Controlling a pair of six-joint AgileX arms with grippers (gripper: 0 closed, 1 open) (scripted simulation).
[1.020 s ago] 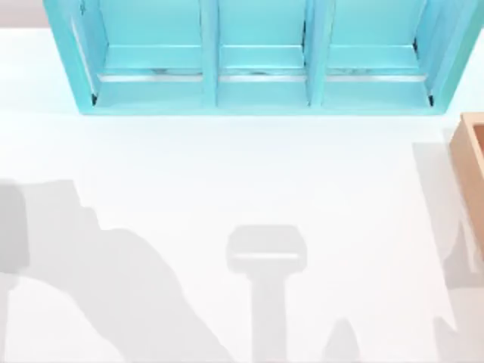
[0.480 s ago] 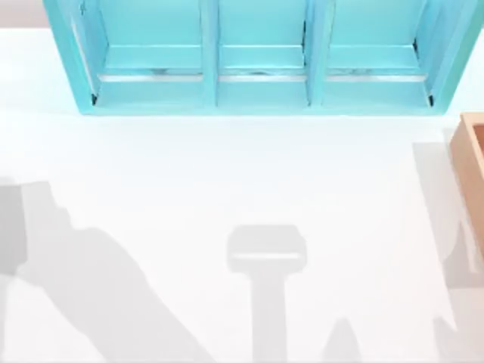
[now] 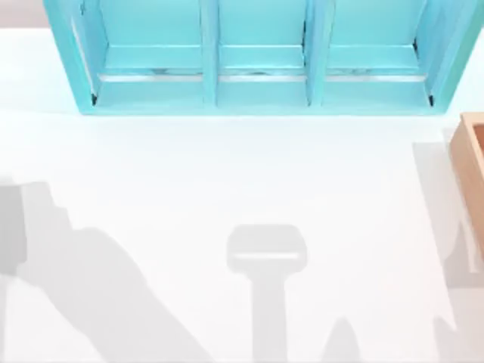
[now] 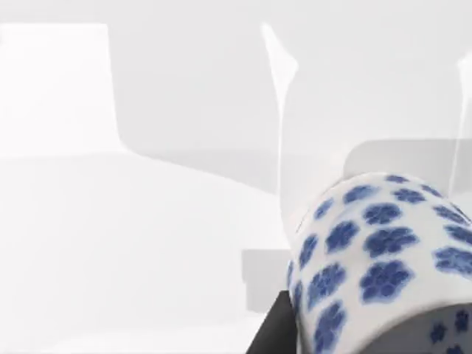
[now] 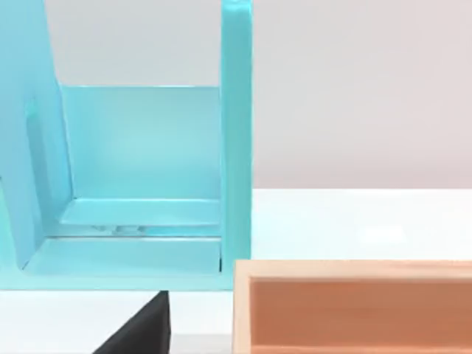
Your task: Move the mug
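Now the shadow at the table (image 3: 227, 174)'s left, well off from the teal shelf (image 3: 257, 60), has slid further left vs a sec ago, so we reckon our left arm is carrying. The mug (image 4: 376, 251) sits close up in left wrist view w/ a dark tool part beside it; can't tell if it's pinched. Right tool (image 5: 140, 332) idles near the wooden box (image 5: 354, 306).

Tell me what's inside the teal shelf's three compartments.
From the top view, all three bays of the teal shelf look bare. The right wrist view shows one end bay bare too. Their upper parts are cut off, so I can't vouch for those.
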